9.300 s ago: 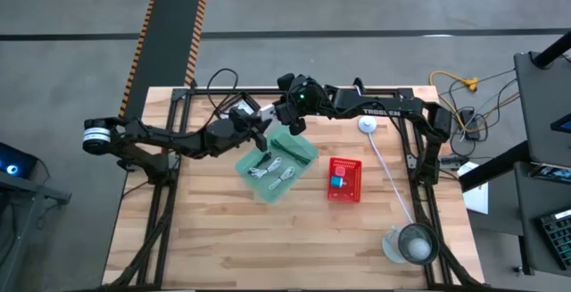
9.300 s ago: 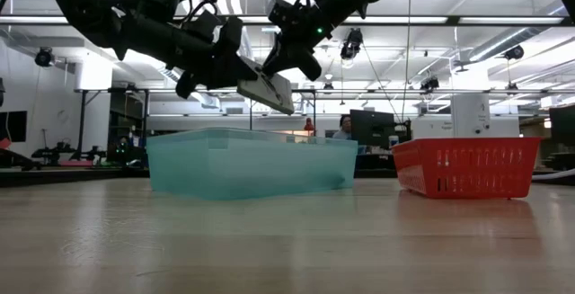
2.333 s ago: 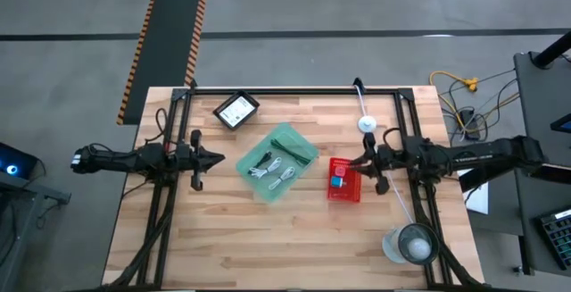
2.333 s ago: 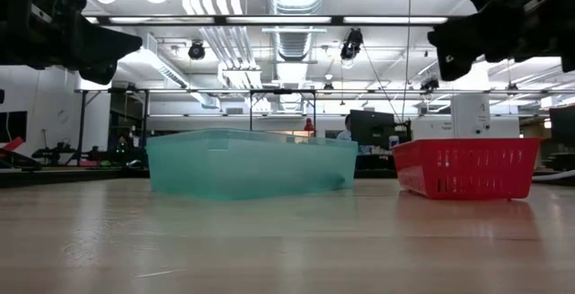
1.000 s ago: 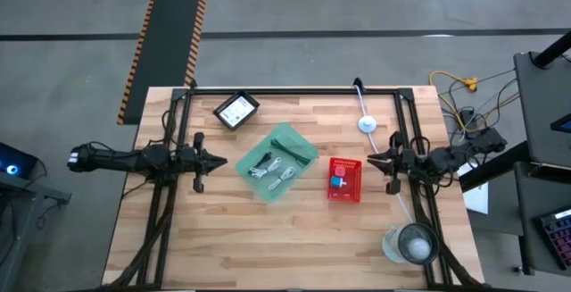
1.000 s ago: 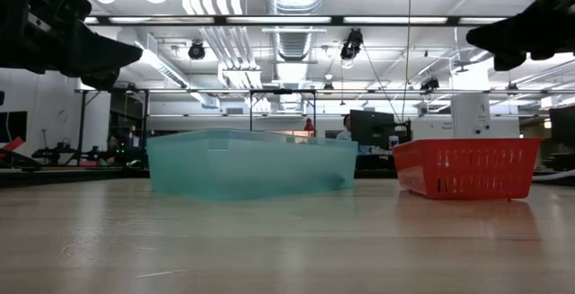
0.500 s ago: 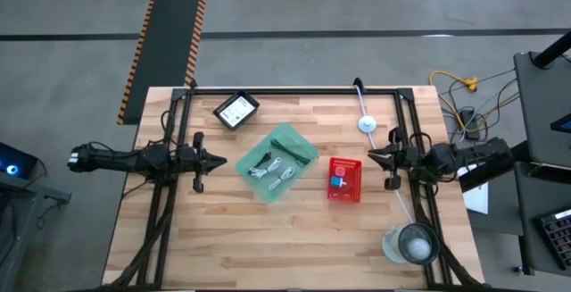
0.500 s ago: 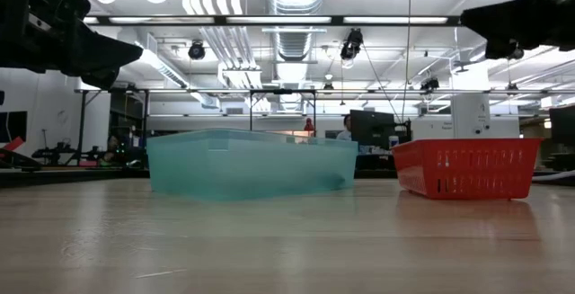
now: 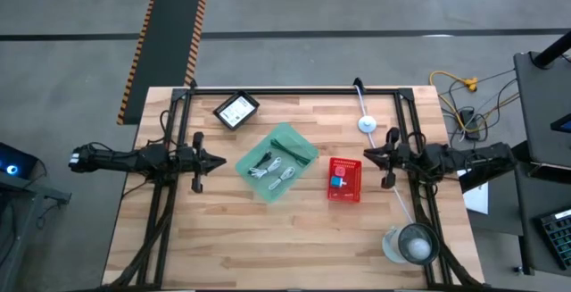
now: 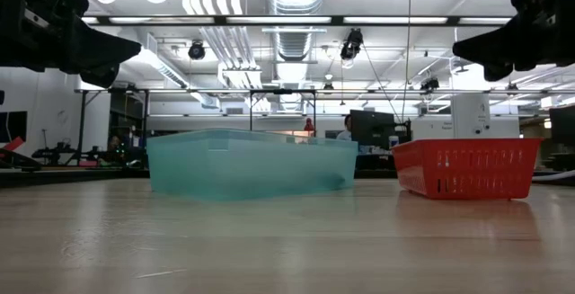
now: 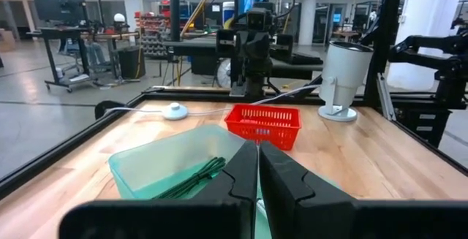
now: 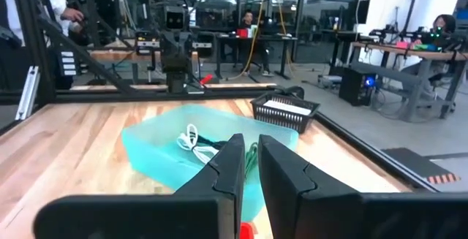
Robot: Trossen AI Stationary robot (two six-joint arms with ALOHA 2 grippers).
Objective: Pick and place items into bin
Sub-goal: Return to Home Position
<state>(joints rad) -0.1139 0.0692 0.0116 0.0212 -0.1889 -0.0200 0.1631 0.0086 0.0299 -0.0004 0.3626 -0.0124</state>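
Observation:
The teal bin (image 9: 304,153) stands in the middle of the table. Two white coiled cables (image 9: 284,175) and dark and green sticks (image 11: 194,180) lie on its floor. My left gripper (image 9: 222,160) hovers level at the table's left, shut, pointing at the bin and holding nothing. My right gripper (image 9: 365,158) hovers level at the right, just beyond the red basket (image 9: 344,179), pointing toward the bin. Its fingers (image 12: 232,158) are shut to a narrow slit with nothing between them. Both grippers hang well above the tabletop in the low view, the left gripper (image 10: 133,53) and the right gripper (image 10: 460,49).
The red basket holds a small blue and white thing (image 9: 339,183). A black box with a white label (image 9: 236,109) sits at the far left. A white puck (image 9: 367,124) with a cable lies at the far right, a white lamp (image 9: 411,244) at the near right corner.
My right arm has swung about its base toward the table's near edge, so its gripper now points straight at the table's left instead of slanting. The gripper itself has moved well out to the right.

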